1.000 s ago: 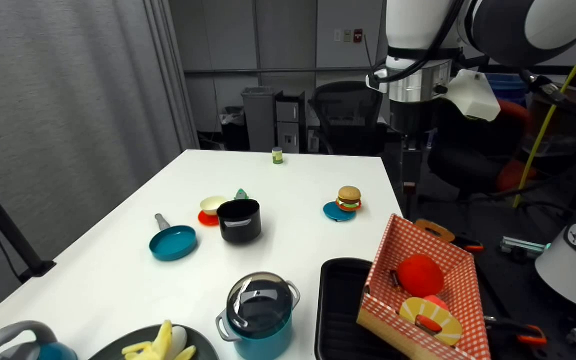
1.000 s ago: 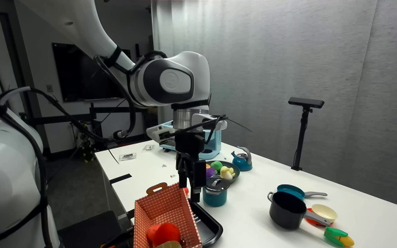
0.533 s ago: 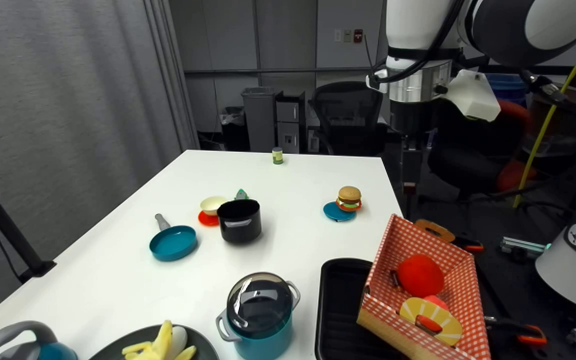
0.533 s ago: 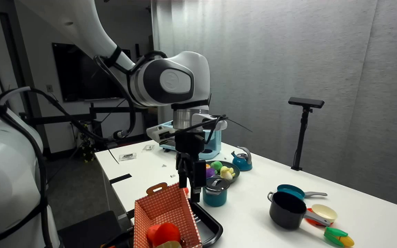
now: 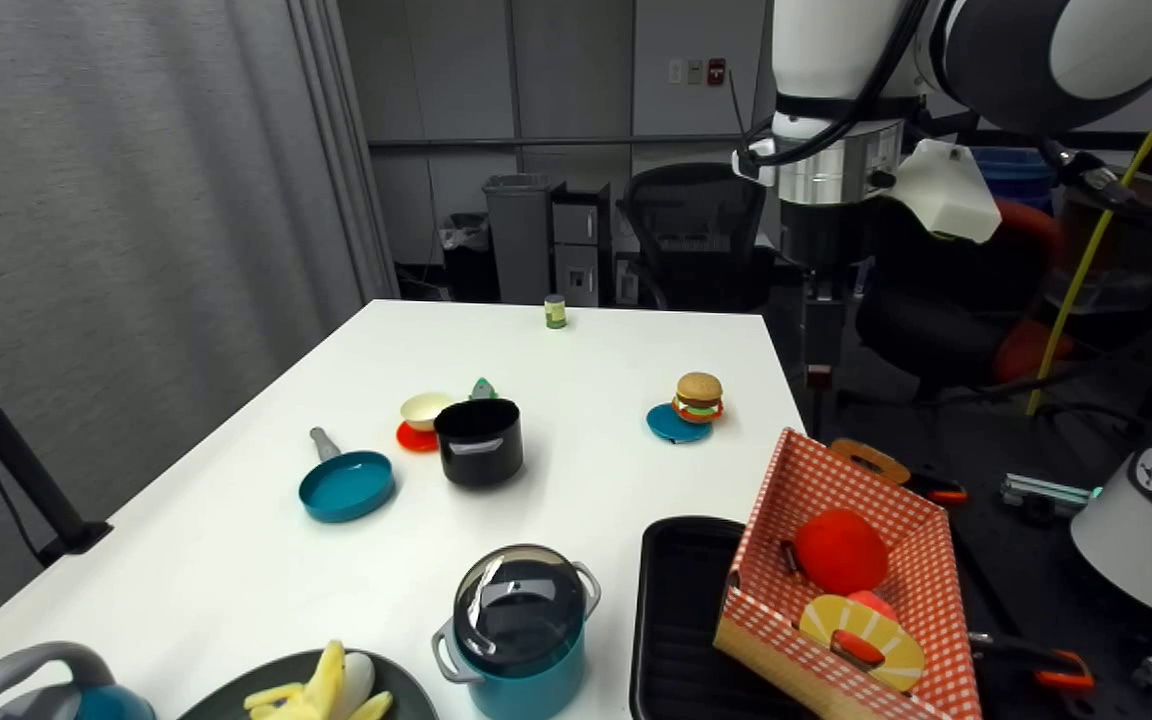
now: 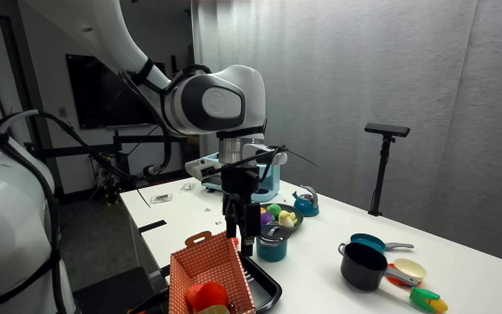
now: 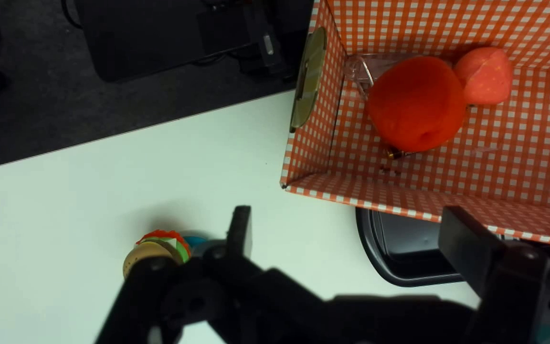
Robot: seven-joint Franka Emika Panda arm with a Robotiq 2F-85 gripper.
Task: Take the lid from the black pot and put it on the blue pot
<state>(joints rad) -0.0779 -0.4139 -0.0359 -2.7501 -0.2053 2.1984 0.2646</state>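
Note:
The lid (image 5: 520,610), with a dark see-through centre and pale rim, lies on top of the blue pot (image 5: 528,690) in an exterior view. The lid (image 6: 276,231) and blue pot (image 6: 272,250) also show together in an exterior view, just beyond the gripper. The black pot (image 5: 479,445) stands open, without a lid, further along the table; it also shows with its grey handle in an exterior view (image 6: 364,268). My gripper (image 7: 346,212) is open and empty, pointing down above the table's edge by the checked basket. It also shows in both exterior views (image 5: 820,395) (image 6: 239,242).
A red checked basket (image 7: 311,157) with toy food leans on a black tray (image 7: 408,279) below the gripper. A toy burger (image 5: 698,398), a teal pan (image 5: 347,487), a cream bowl (image 5: 426,410), a dark plate of toy food (image 6: 296,213) and a kettle (image 6: 306,204) stand on the table.

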